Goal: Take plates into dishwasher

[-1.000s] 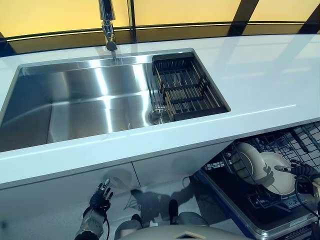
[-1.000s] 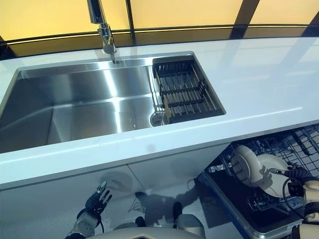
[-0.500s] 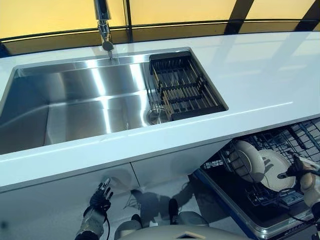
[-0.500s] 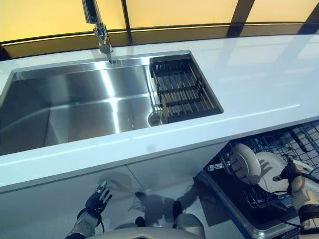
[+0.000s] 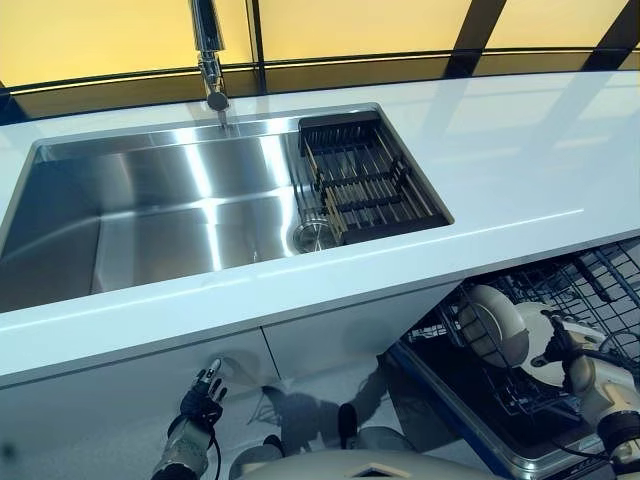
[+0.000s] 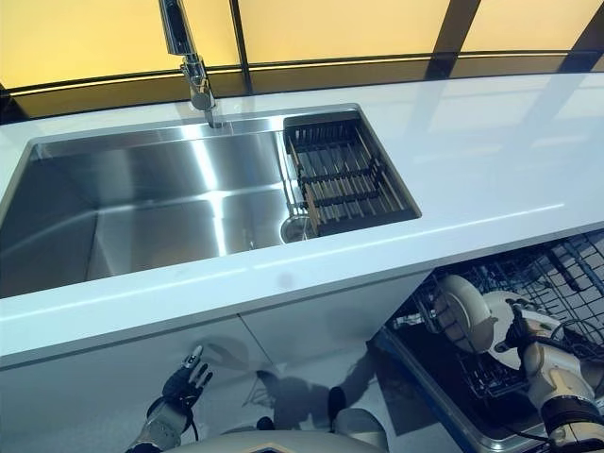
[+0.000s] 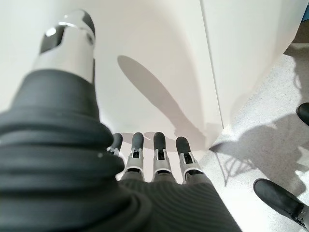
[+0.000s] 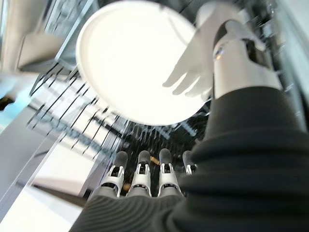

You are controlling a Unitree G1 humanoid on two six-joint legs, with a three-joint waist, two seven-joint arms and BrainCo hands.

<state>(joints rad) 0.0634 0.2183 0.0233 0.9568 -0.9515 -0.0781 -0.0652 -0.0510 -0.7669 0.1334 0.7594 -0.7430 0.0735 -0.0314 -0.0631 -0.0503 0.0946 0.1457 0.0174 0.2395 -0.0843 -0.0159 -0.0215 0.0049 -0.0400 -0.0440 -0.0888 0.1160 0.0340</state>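
Right wrist view: right hand point(image 8: 159, 186) over the dishwasher rack point(image 8: 72, 101), fingers straight and relaxed, nothing in them. Thumb point(image 8: 236, 53) extended, apart from the fingers. A white plate point(image 8: 130, 63) stands on edge in the rack just past the fingertips; the thumb tip overlaps its rim in this view, contact cannot be told.

Left eye view: right hand point(image 5: 585, 375) low inside the open dishwasher, beside two plates standing upright in the wire rack point(image 5: 600, 285). Nearer plate point(image 5: 545, 350) directly against the hand's far side; second plate point(image 5: 492, 325) stands just beyond it, further from the hand, toward the cabinet. Both tilted slightly, slotted between the rack tines.

Left hand point(image 5: 200, 395) hangs low in front of the white cabinet front point(image 5: 330, 335), well apart from the right hand and the plates. Left wrist view: its fingers point(image 7: 157, 150) straight, holding nothing, pointed at the cabinet face.

Above both hands: white counter point(image 5: 520, 160), steel sink point(image 5: 150, 220) with a dark drying rack point(image 5: 365, 180) set in its end nearest the right hand, faucet point(image 5: 210, 50) behind the basin.
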